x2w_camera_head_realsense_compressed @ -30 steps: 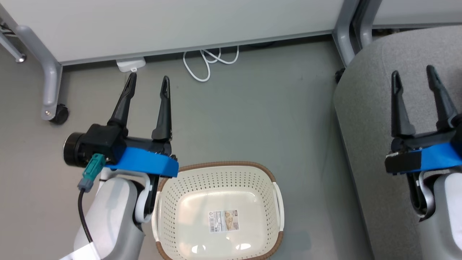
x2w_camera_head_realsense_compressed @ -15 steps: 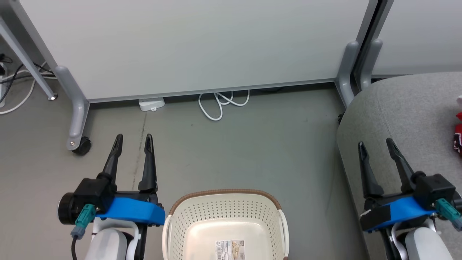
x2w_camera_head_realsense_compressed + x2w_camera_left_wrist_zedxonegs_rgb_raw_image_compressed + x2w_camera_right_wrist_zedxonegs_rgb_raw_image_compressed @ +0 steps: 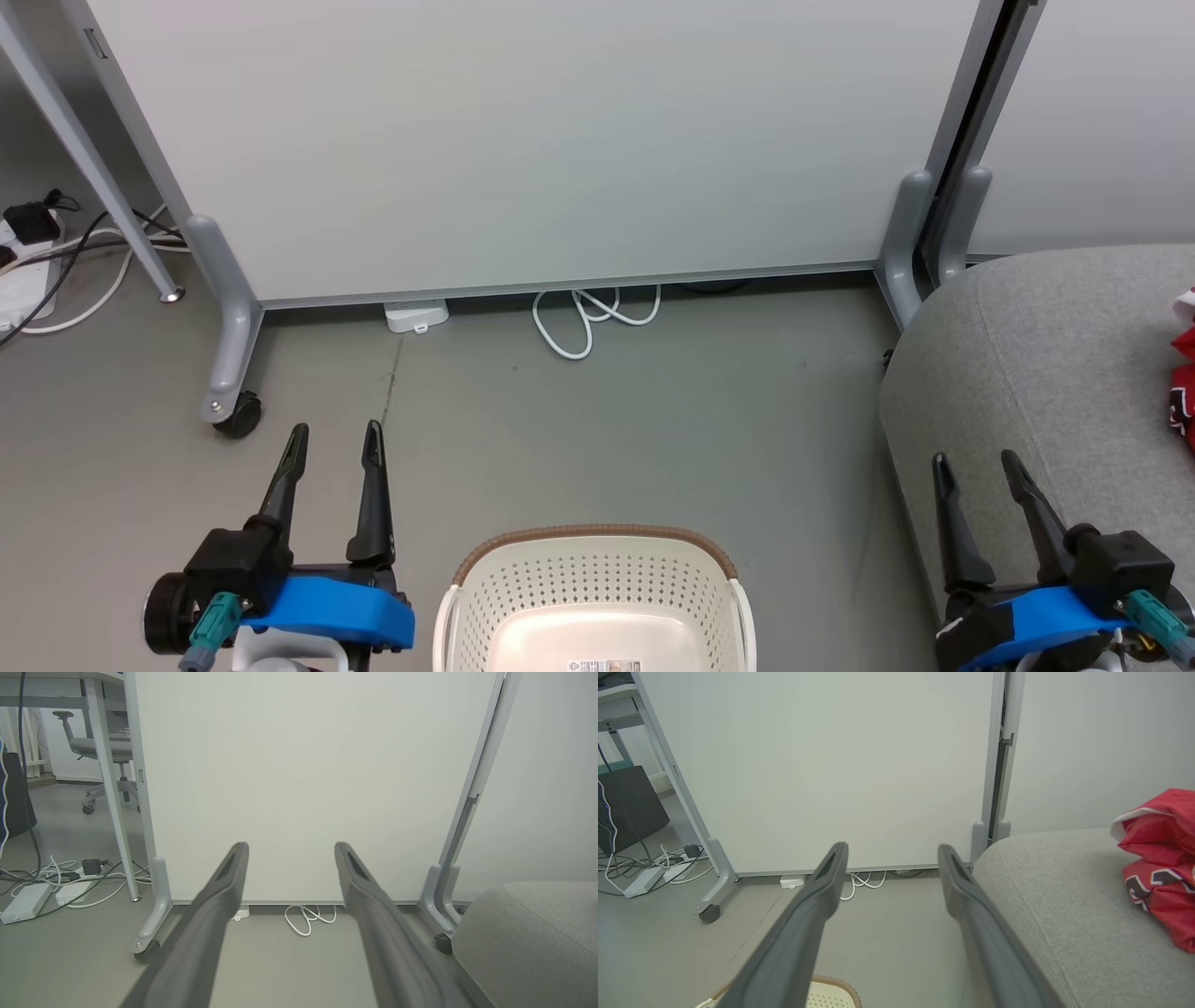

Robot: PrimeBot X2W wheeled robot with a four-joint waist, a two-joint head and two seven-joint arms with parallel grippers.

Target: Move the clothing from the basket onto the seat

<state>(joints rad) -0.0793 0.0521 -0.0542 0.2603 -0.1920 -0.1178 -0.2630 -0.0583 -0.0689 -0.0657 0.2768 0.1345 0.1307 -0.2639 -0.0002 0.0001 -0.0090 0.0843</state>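
The red clothing point(image 3: 1184, 392) lies on the seat point(image 3: 1027, 373), right of the basket point(image 3: 597, 534). The left gripper point(image 3: 336, 429) and the right gripper point(image 3: 974, 457) stand either side of the basket, fingers spread, empty.

Both grippers low, fingers spread apart

The left gripper point(image 3: 336, 429) sits at the lower left of the head view and the right gripper point(image 3: 974, 457) at the lower right, and both point their two long dark fingers point(image 3: 373, 495) up that view. On each one the fingers stand apart with a clear gap between the tips. Behind the fingers each arm has a black block point(image 3: 238, 560) and a blue band point(image 3: 327, 611), with a teal plug point(image 3: 213, 623) on the side. In each wrist view the two fingers point(image 3: 219, 891) rise side by side
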